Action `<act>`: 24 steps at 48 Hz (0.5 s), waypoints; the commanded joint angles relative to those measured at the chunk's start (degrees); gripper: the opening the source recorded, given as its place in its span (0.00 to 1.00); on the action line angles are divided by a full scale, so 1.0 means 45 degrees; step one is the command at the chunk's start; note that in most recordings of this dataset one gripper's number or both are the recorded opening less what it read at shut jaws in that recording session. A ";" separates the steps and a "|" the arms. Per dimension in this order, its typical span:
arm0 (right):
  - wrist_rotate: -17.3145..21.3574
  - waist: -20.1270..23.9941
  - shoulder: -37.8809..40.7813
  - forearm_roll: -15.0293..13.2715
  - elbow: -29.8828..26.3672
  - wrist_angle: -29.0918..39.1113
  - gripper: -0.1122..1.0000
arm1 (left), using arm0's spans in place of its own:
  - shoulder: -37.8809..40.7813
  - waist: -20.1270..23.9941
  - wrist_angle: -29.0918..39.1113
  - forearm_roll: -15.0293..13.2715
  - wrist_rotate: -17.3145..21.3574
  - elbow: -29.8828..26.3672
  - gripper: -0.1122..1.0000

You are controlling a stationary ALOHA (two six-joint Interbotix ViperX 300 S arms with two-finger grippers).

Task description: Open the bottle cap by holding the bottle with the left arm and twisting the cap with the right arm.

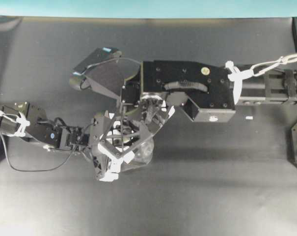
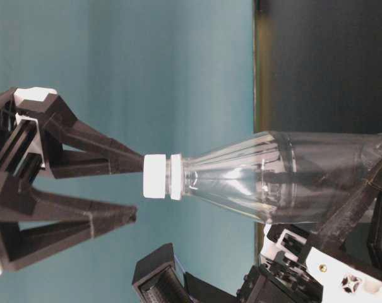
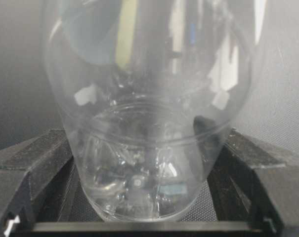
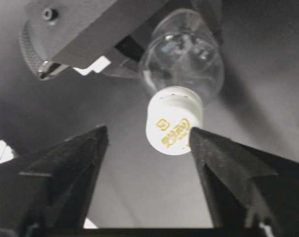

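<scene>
The clear bottle (image 2: 292, 177) stands upright, its lower body clamped between the black fingers (image 3: 35, 158) of my left gripper (image 3: 147, 163), which is shut on it. The white bottle cap (image 4: 174, 127) with gold print sits on the neck. My right gripper (image 4: 148, 136) hangs over the cap with its jaws open. One fingertip (image 4: 194, 136) is right beside the cap's edge, and the other stands well apart. The table-level view shows the cap (image 2: 158, 177) just past the tips of the right gripper (image 2: 137, 189). From overhead, the right gripper (image 1: 123, 140) covers most of the bottle (image 1: 141, 155) held by the left gripper (image 1: 109, 157).
The dark table (image 1: 212, 196) stretches around both arms. A small white tape mark (image 1: 248, 118) lies just below the right arm in the overhead view. A loose black cable (image 1: 20, 167) trails from the left arm. A teal wall (image 2: 178, 63) stands behind.
</scene>
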 commanded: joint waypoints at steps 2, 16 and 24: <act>0.0020 0.0098 0.0020 -0.0176 -0.0020 0.0176 0.65 | 0.0000 -0.0137 0.0020 0.0000 -0.0020 -0.0078 0.84; -0.0137 0.0117 0.0039 -0.0176 -0.0625 0.0742 0.63 | 0.0000 -0.0176 0.0020 0.0000 -0.0020 -0.0059 0.84; -0.0547 0.0137 0.0137 -0.0195 -0.0742 0.1035 0.76 | 0.0000 -0.0156 0.0020 0.0000 -0.0020 -0.0059 0.84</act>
